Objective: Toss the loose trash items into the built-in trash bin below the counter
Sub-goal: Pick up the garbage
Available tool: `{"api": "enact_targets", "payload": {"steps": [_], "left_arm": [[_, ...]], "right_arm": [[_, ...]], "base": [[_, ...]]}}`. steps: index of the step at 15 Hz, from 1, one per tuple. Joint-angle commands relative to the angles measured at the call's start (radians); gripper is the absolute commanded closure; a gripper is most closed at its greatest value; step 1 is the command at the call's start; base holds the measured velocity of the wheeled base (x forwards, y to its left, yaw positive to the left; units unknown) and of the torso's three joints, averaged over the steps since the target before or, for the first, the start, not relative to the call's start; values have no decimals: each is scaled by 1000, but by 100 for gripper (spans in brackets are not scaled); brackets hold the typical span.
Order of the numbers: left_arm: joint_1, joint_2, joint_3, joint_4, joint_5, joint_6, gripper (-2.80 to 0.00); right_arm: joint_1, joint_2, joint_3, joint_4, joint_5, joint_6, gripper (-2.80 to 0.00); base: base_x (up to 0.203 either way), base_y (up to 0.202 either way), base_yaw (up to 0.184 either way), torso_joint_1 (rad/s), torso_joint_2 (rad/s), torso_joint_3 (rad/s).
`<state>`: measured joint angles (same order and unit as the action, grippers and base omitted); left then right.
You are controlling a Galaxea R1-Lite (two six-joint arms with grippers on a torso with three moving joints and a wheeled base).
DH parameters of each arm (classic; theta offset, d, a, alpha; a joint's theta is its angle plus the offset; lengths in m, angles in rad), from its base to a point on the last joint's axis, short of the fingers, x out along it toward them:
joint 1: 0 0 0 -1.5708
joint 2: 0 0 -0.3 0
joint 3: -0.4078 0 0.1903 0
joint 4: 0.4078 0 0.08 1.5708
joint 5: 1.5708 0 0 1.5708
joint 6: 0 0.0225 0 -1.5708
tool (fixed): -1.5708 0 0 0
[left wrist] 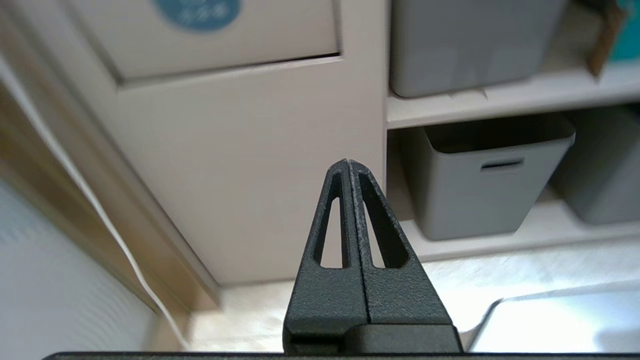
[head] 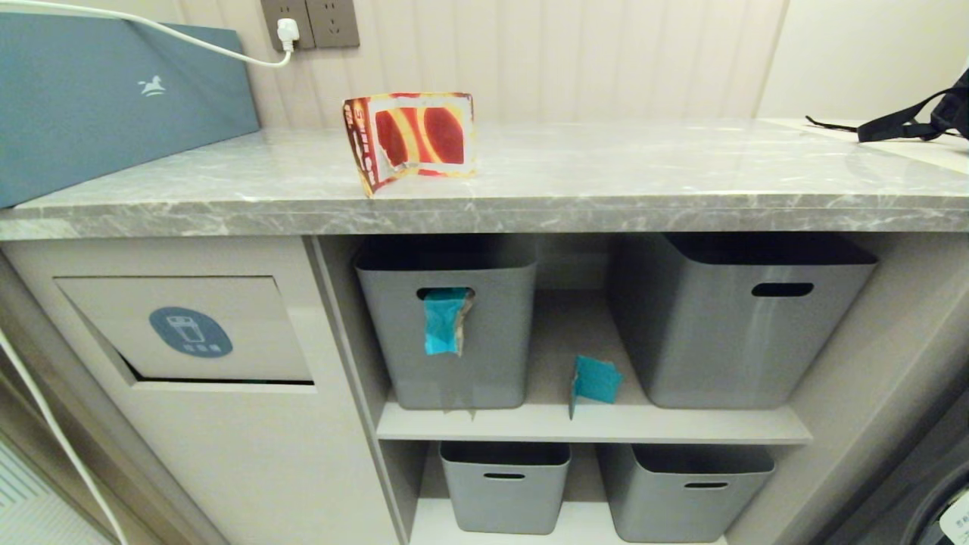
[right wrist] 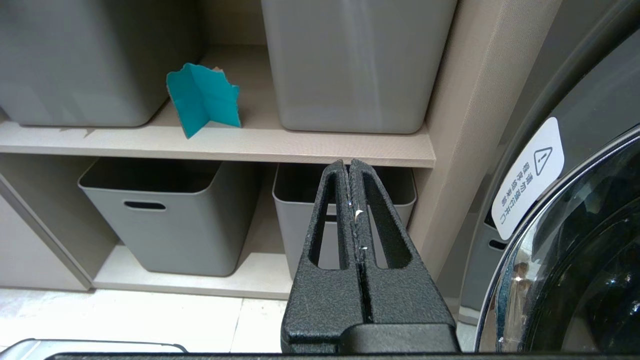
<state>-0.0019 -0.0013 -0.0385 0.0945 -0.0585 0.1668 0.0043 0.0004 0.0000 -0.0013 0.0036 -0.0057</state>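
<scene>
Both grippers, left (left wrist: pixel 348 162) and right (right wrist: pixel 348 162), hang low with fingers pressed together, holding nothing. Red package piece (head: pixel 409 138) stands on the counter (head: pixel 606 182); one teal wrapper (head: pixel 446 320) hangs from a bin handle, the other (head: pixel 595 380) sits on the shelf. Trash flap (head: pixel 189 329) is lower left.

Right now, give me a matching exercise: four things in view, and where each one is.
1. cardboard package piece
2. teal wrapper
3. second teal wrapper
4. blue oval sticker

A. standing on the shelf between two grey boxes
B. on the beige flap panel
C. hanging from a box's handle slot
D. on the marble counter

Pairs: 1-D, 2-C, 3-A, 4-B
</scene>
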Motion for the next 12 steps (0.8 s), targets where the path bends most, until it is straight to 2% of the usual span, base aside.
{"api": "enact_targets", "payload": {"steps": [1,9,12], "left_arm": [[-1,0,2,-7,-12,40,0],[-1,0,2,-7,-10,35,0],[-1,0,3,-7,17,-28,0]], "right_arm": [[0,0,0,0,-1,0,0],[0,-2,0,0,1,0,0],[0,0,0,0,1,0,0]], "base": [[0,0,0,0,0,0],[0,0,0,0,0,0],[0,0,0,0,0,0]]}}
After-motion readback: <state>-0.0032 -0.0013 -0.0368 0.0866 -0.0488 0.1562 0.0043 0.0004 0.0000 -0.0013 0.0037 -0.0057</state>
